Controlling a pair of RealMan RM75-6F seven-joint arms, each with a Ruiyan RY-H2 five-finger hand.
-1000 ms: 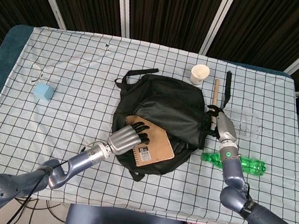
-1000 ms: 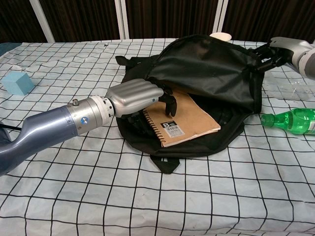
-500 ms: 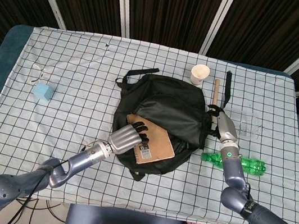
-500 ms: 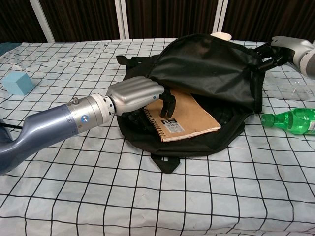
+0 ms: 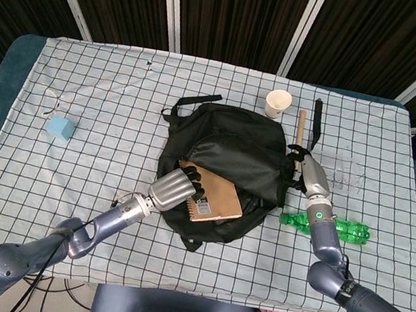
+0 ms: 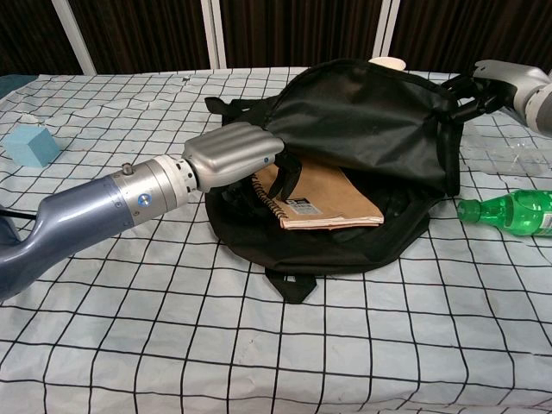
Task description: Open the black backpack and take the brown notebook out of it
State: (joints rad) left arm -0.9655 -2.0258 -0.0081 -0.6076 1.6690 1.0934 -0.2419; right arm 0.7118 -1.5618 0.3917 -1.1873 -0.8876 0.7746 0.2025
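Note:
The black backpack (image 5: 229, 147) lies open in the middle of the table, its flap raised (image 6: 366, 112). A brown spiral notebook (image 5: 219, 199) sticks out of the opening, lifted off the bag's lower lip and seen at a slant in the chest view (image 6: 328, 194). My left hand (image 5: 172, 191) grips the notebook at its spiral-bound corner, fingers curled over the top (image 6: 231, 157). My right hand (image 5: 307, 172) holds the backpack's right edge, pulling the flap up (image 6: 498, 79). The far part of the notebook is hidden under the flap.
A green plastic bottle (image 5: 337, 228) lies right of the bag. Behind it are a paper cup (image 5: 278, 103), a wooden stick (image 5: 300, 128) and a clear cup (image 5: 346, 170). A blue cube (image 5: 60, 128) and a white cable (image 5: 55, 98) sit far left.
My left hand has risen and drawn back slightly with the notebook, tipping its spiral edge up, so the chest camera now sees the cover at a sharper slant. The right hand stays put.

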